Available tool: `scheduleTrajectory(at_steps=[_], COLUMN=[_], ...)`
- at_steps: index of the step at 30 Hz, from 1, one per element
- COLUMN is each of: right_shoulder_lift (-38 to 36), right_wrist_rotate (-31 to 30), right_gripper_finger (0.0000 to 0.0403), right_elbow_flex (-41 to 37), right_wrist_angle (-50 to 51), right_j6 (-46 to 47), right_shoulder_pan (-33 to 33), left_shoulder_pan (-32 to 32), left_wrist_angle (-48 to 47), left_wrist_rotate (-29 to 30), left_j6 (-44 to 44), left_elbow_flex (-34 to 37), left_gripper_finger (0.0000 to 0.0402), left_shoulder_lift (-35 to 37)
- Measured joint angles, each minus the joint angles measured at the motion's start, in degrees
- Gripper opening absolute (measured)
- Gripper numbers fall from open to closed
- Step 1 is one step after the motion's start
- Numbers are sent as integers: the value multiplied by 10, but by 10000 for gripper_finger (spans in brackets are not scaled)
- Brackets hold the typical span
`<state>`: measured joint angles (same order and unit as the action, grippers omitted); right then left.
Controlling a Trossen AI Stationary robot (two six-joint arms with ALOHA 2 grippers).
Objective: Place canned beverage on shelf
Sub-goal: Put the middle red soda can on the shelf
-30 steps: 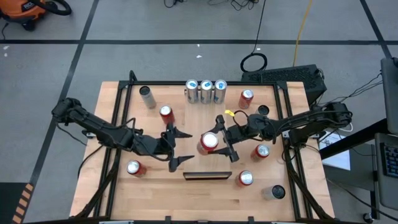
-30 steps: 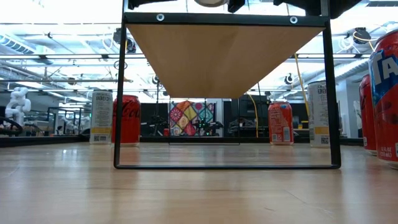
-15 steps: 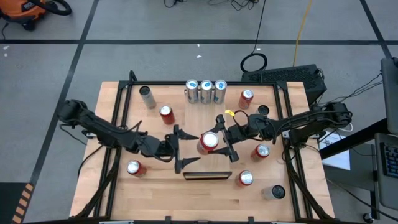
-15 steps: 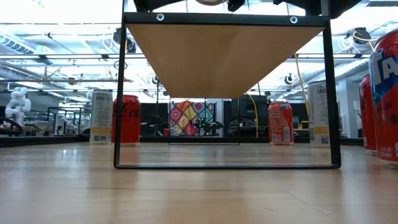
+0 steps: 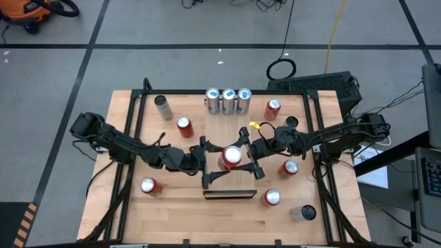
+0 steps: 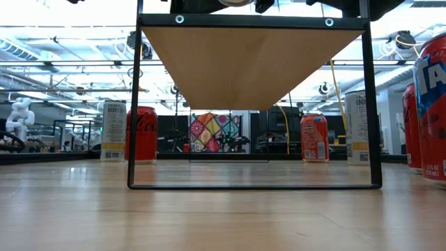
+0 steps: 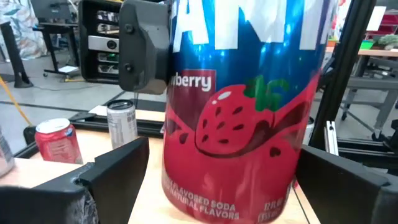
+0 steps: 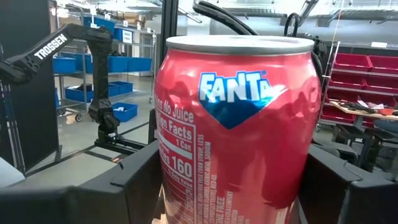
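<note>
My right gripper (image 5: 249,155) is closed on the strawberry Fanta can (image 5: 231,157), holding it up off the table, above the shelf (image 5: 228,195). My left gripper (image 5: 211,165) has slid in close since a moment ago; its fingers are wide apart, one on each side of the can, not squeezing yet. I think I am about to pass the can over.

Bright, even overhead light; sharp.
</note>
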<state>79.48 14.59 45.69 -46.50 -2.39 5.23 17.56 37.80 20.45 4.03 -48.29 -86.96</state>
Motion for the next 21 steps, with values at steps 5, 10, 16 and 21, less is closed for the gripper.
scheduleTrajectory(at_steps=[5,10,16,21], right_shoulder_lift=[0,0,0,0], right_wrist_rotate=[-1,-15,-17,-17], right_gripper_finger=[270,270,270,270], right_elbow_flex=[0,0,1,1], right_wrist_angle=[0,1,16,18], right_j6=[0,0,-4,1], right_shoulder_pan=[0,0,0,0], left_shoulder_pan=[-5,-5,-5,-5], left_wrist_angle=[17,20,14,13], left_wrist_rotate=[1,5,9,14], left_j6=[0,-2,-6,-3], left_elbow_flex=[0,0,0,0], left_gripper_finger=[378,329,289,286], left_shoulder_lift=[-13,-13,-14,-14])
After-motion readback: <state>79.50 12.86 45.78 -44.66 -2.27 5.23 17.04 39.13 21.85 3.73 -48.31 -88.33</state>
